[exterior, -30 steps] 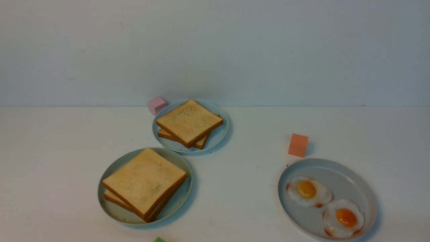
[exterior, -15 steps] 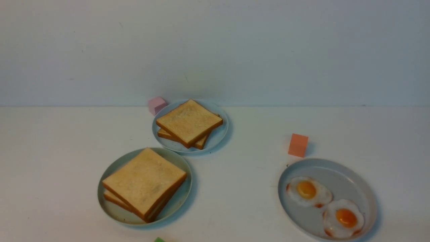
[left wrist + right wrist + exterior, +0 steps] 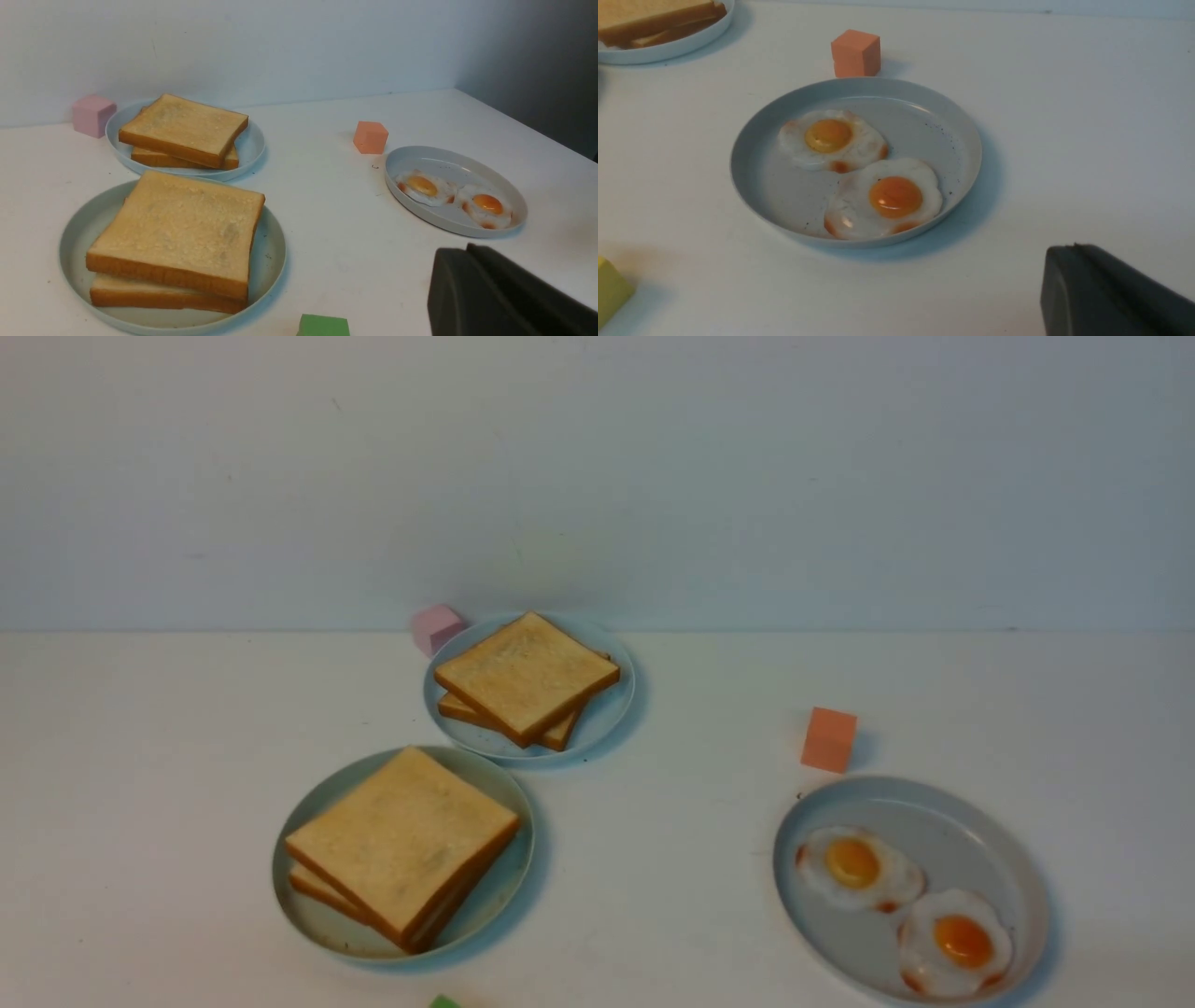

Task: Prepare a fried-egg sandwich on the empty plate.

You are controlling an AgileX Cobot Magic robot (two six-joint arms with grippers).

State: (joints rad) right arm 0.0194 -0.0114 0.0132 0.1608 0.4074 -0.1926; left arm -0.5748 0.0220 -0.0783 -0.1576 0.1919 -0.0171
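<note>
The fried-egg sandwich (image 3: 401, 845) is not yet assembled on the mint plate (image 3: 308, 919), near the counter's (image 3: 653, 859) front left; the task is not done; both grippers, left gripper (image 3: 472, 284) and right gripper (image 3: 1083, 284), are pressed together, empty; the assembly remains

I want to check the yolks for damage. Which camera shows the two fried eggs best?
The right wrist view: the two fried eggs fill its middle, large and sharp. The front and left wrist views show them whole but small.
</note>
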